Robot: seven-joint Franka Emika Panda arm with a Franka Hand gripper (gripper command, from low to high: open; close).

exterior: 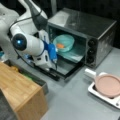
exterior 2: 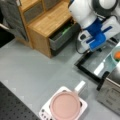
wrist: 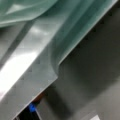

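Hovering tool (exterior: 53,60), oven door (exterior: 63,67), bowl (exterior: 63,43)

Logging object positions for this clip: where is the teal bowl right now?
The teal bowl sits inside the open toaster oven, upper middle in a front view, holding something orange, just right of the tool.

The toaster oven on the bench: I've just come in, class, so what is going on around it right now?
The toaster oven stands with its door folded down flat. Inside sits a teal bowl holding something orange. The arm's gripper hangs over the open door, just in front of the bowl. Off to the side, a pink pan rests on a white cooktop, near a wooden cabinet.
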